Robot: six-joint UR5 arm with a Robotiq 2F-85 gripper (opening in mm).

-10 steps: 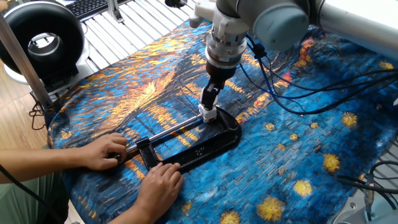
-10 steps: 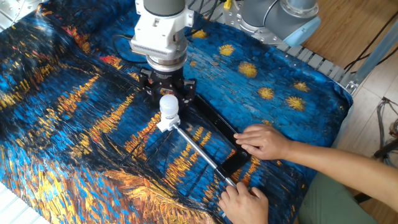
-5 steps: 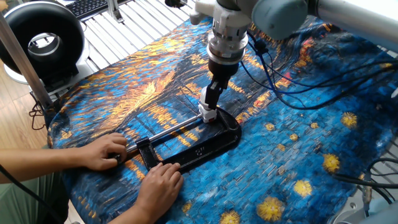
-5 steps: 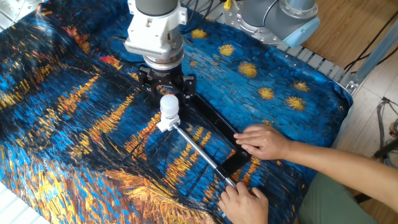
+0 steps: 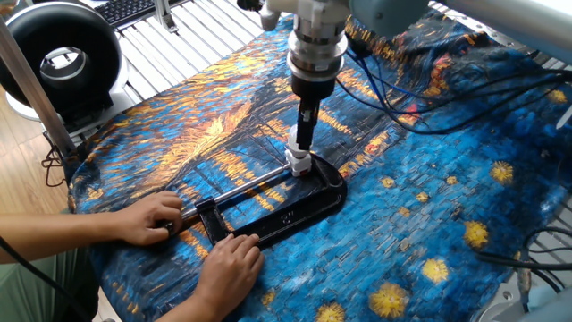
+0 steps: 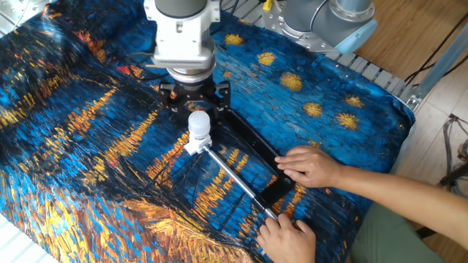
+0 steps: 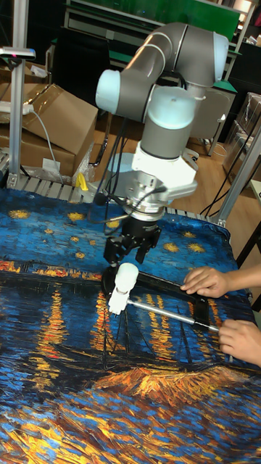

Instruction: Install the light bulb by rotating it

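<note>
The light bulb [image 6: 197,123] is small and white and stands upright in a white socket block [image 6: 193,145], which is held at the end of a black bar clamp [image 6: 252,146]. The bulb also shows in the first fixed view [image 5: 296,154] and the tall view [image 7: 126,275]. My gripper [image 6: 194,98] hangs just above and behind the bulb, open, its dark fingers [image 6: 221,96] spread to either side and off the dome. From the side, the gripper [image 5: 306,134] looks like a thin dark column over the bulb. The gripper [image 7: 130,250] holds nothing.
A person's two hands [image 5: 147,219] [image 5: 228,268] steady the clamp's bar and frame on the blue and orange painted cloth [image 5: 429,233]. Loose cables [image 5: 447,116] lie at the back right. A black ring-shaped fan [image 5: 63,54] stands beyond the table's left corner.
My gripper has lifted off the bulb. The bulb, socket, clamp and hands have stayed where they were.
</note>
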